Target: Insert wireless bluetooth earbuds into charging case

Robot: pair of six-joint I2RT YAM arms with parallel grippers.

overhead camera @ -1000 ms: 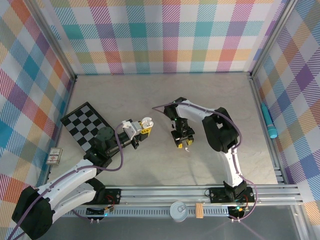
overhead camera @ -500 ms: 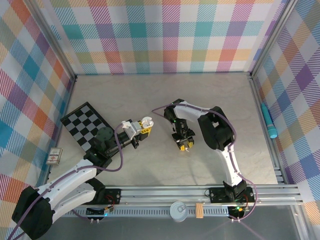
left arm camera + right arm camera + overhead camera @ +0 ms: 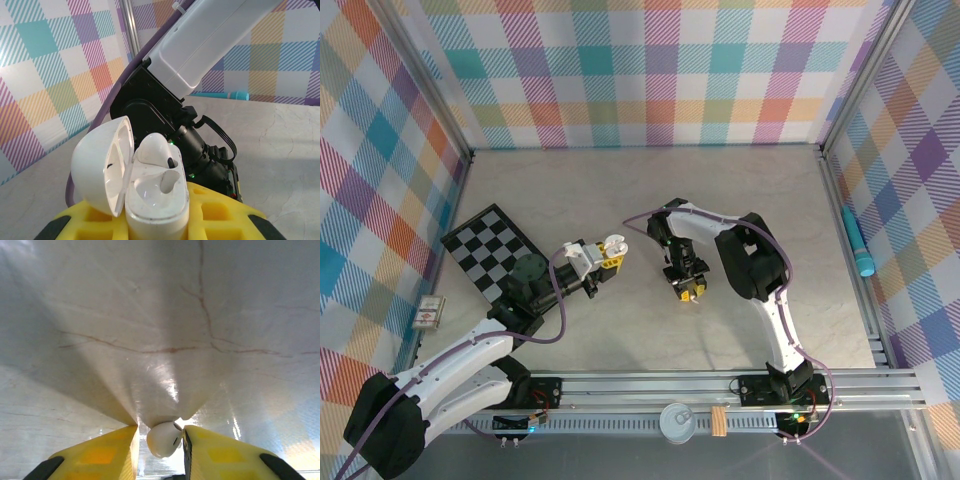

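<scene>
White and tiny: see the earbud (image 3: 162, 439) low between the right claw (image 3: 160, 434) fingers, touching one, down by the table (image 3: 150, 315). Not squeezed yet. Farther off, clamped tight in the left claw (image 3: 155, 227): the case (image 3: 157, 200), lid (image 3: 102, 165) tipped back, one hole free for it.

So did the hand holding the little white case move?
No. The left gripper with the open case sits at the same spot right of the checkered board as before.
</scene>
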